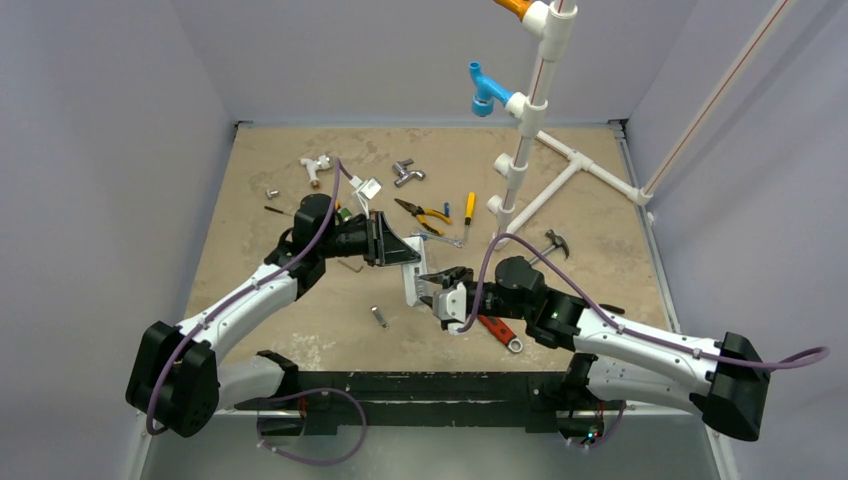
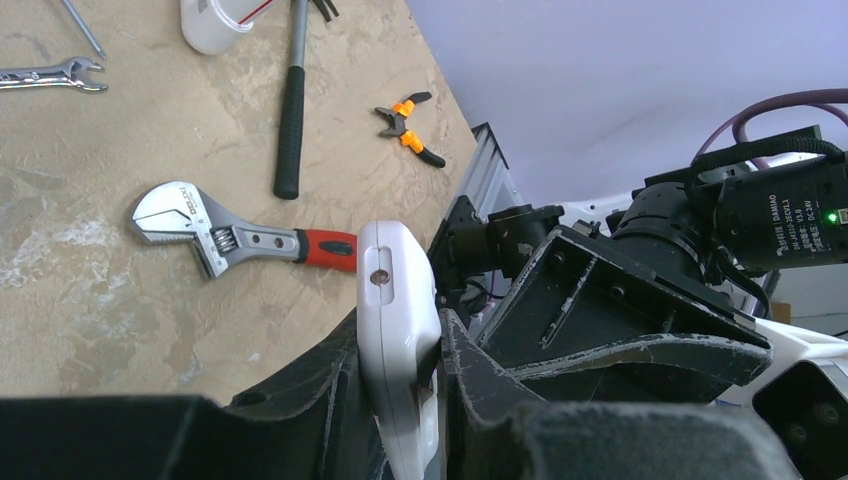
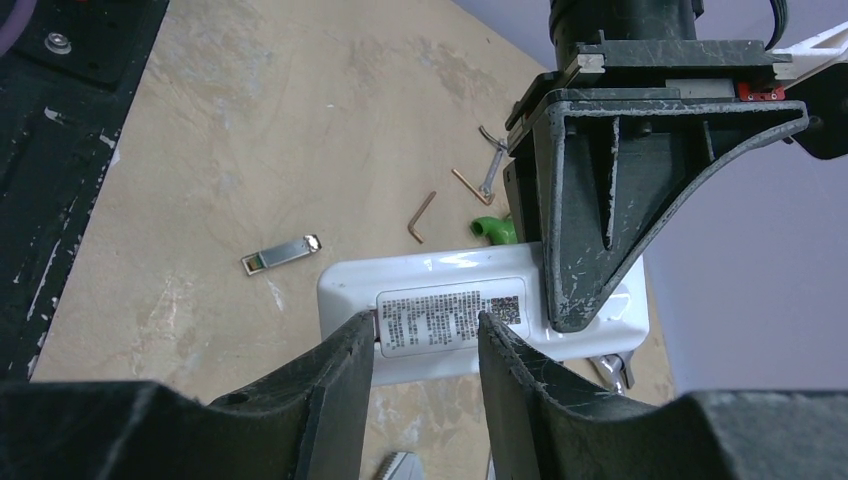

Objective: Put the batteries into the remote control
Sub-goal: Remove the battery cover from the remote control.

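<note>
Top view: both arms reach inward from their bases and meet over the middle of the tan table [image 1: 250,200]. The left gripper [image 1: 395,250] is clamped on 1 end of the white remote control [image 1: 414,283], holding it up off the surface. The right gripper [image 1: 440,292] sits right against the remote's other end. Plain grey walls enclose the table, and a white pipe frame [image 1: 520,150] stands at the back right.

Left wrist view: the remote is seen edge-on, pinched between the 2 dark fingers. On the table beyond lie a red-handled wrench [image 2: 235,240], a hammer [image 2: 290,100] and orange-handled pliers [image 2: 405,128].

Right wrist view: the right fingers stand partly apart with nothing gripped between them, their tips at either side of the printed label [image 3: 450,318] on the remote's back. A silvery metal piece [image 3: 281,253] lies on the table behind.
</note>
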`<state>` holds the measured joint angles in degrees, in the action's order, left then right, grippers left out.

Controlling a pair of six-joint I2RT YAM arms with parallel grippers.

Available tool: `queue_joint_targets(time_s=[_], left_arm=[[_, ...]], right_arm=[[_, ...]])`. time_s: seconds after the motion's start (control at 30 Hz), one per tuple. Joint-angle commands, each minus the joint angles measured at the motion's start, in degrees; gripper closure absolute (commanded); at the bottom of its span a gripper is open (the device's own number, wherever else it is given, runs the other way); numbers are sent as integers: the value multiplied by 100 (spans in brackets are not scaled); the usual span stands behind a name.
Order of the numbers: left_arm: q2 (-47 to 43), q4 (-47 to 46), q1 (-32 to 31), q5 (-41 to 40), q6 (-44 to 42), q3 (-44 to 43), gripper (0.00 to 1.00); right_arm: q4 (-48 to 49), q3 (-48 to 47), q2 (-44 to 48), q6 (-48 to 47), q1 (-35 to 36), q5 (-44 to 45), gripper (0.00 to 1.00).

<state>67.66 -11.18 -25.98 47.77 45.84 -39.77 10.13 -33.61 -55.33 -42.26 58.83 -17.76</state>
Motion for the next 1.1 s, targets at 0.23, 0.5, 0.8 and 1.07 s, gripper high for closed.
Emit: queue_joint_targets(time_s=[0.23,0.5,0.8,1.07], left_arm=[[-26,-288,-38,158,2,-251,100],[-59,-358,-35,162,47,-229,100],[-102,-357,-39,190,59,-212,100],[-131,-266,-39,146,0,-207,100]], right_arm=[[46,-24,-53,7,23,-158,59],[53,20,-133,-58,23,-248,57],[273,76,-249,-101,23,0,58],[378,121,-210,-172,24,121,58]])
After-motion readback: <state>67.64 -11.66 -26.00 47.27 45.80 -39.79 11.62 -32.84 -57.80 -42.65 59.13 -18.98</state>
